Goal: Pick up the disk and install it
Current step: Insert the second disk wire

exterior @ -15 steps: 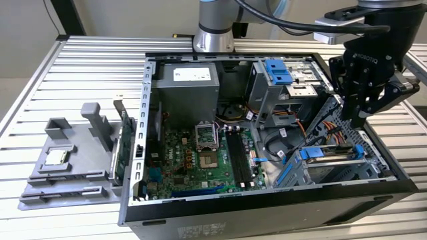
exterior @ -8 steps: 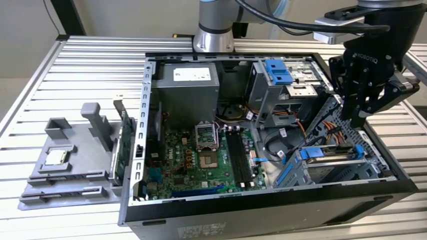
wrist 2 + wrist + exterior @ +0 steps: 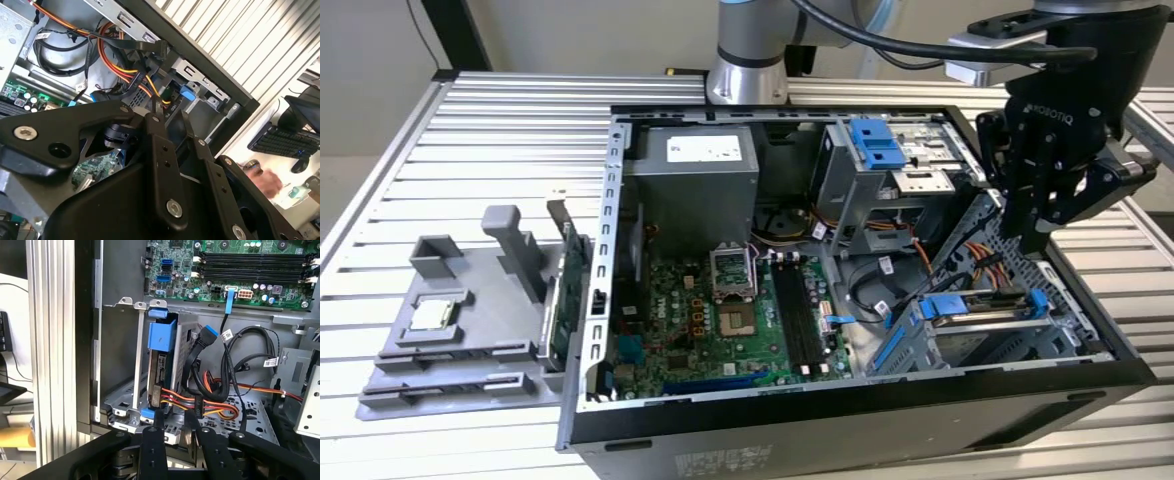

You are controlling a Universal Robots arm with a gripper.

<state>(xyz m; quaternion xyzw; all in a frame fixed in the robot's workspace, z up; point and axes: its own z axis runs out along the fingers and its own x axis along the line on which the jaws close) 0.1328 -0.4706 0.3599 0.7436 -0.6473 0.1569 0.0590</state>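
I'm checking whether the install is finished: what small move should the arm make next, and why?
Probably lift straight up, clear of the case: the disk already sits in its bay with loose cables beside it, and the open gripper holds nothing.

We take this for a robotics lab or test workshop. The gripper (image 3: 1045, 235) hangs over an opened desktop computer case (image 3: 854, 430) lying on a ribbed aluminium table (image 3: 454, 150) made of profile slats. The arm's base (image 3: 747, 60) stands on that table behind the case, well apart from the gripper. Across the case from the gripper sits a grey parts fixture (image 3: 467, 340). Beyond the table's edge, in the second wrist view, we see a keyboard (image 3: 282, 142) and a person's hand (image 3: 265, 180) at a desk.
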